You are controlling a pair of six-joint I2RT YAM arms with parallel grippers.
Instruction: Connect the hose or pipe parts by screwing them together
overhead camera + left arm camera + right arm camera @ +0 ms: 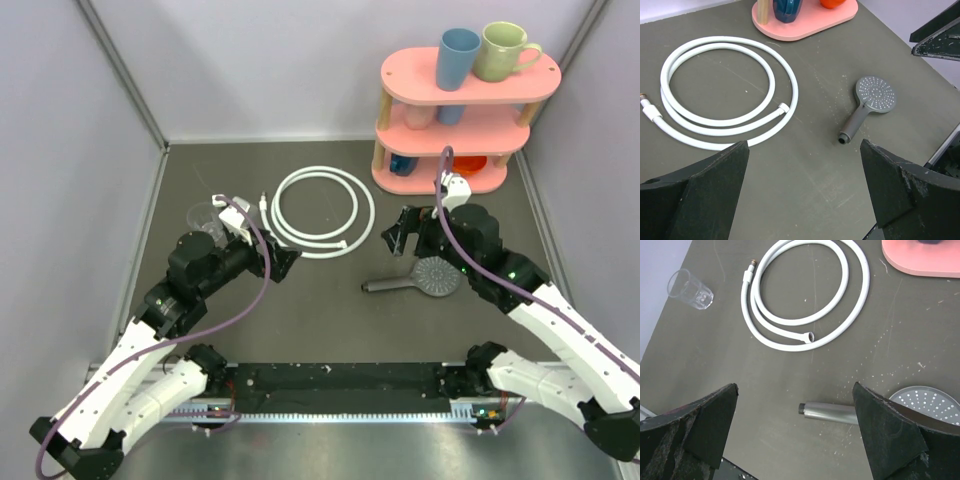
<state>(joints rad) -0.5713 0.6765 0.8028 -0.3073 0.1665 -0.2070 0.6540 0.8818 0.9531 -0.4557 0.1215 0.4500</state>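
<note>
Dark table [320, 330], shower head [436, 275] just beside right pincer [397, 235], hose [322, 212] coiled beyond

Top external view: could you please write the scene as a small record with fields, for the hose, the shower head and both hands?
hose: white, coiled in loops, both end fittings free
shower head: dark grey, face up, handle pointing left, apart from the hose
left hand: open, holding nothing
right hand: open, holding nothing, close to the shower head
connection: not yet made
other: clear cup left of the hose; pink shelf behind
</note>
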